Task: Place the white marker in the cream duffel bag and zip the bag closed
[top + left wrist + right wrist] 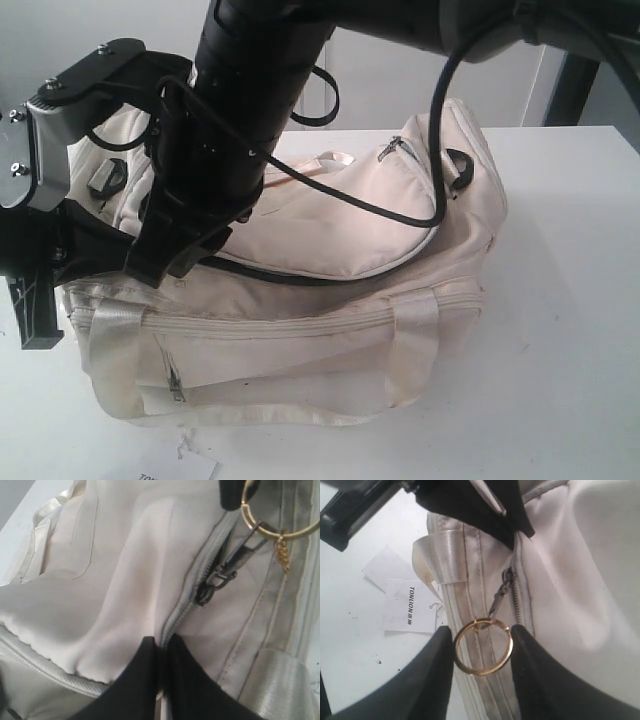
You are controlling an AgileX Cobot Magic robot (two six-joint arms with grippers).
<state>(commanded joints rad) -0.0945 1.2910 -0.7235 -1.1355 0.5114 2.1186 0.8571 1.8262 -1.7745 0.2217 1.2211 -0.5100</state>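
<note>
The right gripper point(482, 630) has its black jaws set part-way apart, clamped across a thin gold metal ring point(456, 652) on the dark zip pull point(500, 594); both pads appear to touch it. Just beyond, the left gripper point(161, 640) pinches shut on a fold of the large soft cream fabric duffel bag point(300, 345) beside the zip track. The bag stands on the white table point(570, 330), its curved top flap gaping. The slim white marker is not visible; whether it lies inside I cannot tell. The cloth looks limp and likely to bunch, so anchoring it beside the track suits; the ring, hard and slick, is best held across its width.
</note>
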